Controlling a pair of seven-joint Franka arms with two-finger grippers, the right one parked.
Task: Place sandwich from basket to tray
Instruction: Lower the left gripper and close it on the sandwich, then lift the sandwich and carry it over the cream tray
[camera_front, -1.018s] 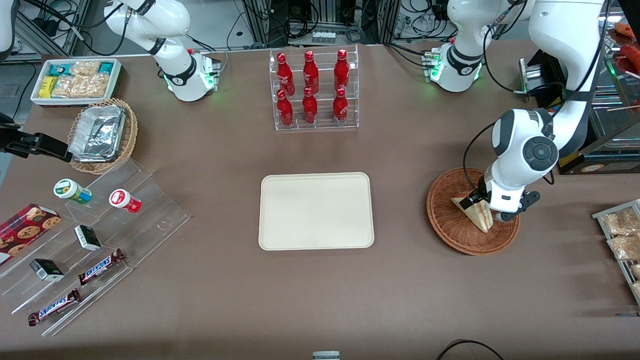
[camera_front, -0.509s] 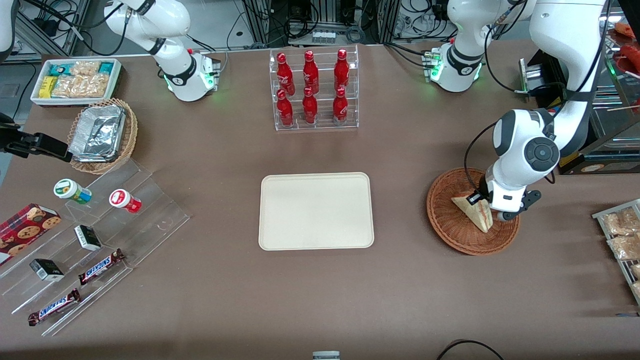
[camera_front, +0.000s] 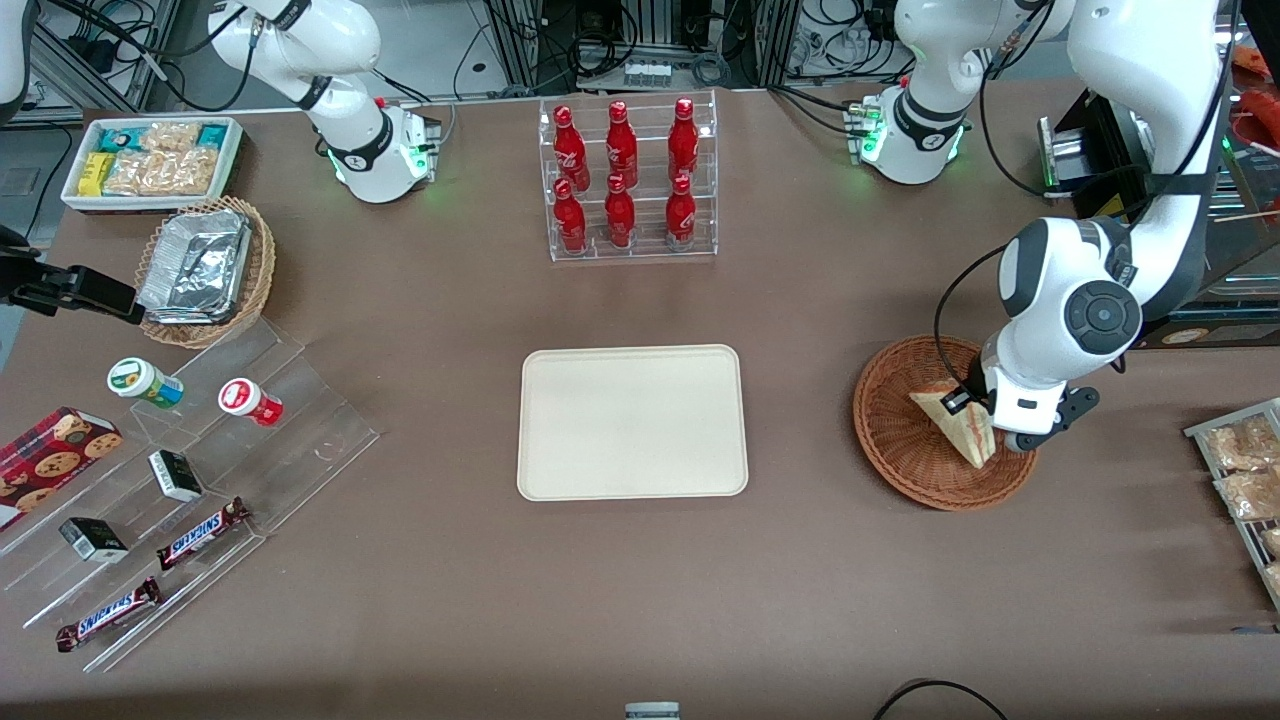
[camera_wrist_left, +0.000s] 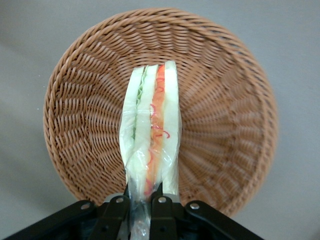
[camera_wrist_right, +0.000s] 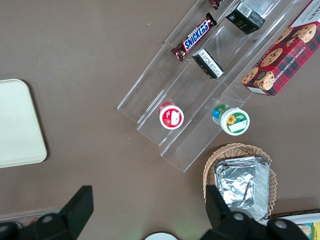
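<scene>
Gripper (camera_wrist_left: 145, 202) at right of the front frame, clamped on the wrapped sandwich (camera_front: 955, 424), wedge standing over the basket (camera_front: 900, 450). Looks light, soft, easily crushed; slick film wrap likely to slip. Best pinched across the bread faces near one end, gently. Tray (camera_front: 632, 421) at frame centre, well apart.

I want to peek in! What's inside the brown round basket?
Only the sandwich shows in the basket, wrapped in clear film. The gripper has its jaws shut on the sandwich's end. The weave right under the sandwich is covered.
</scene>
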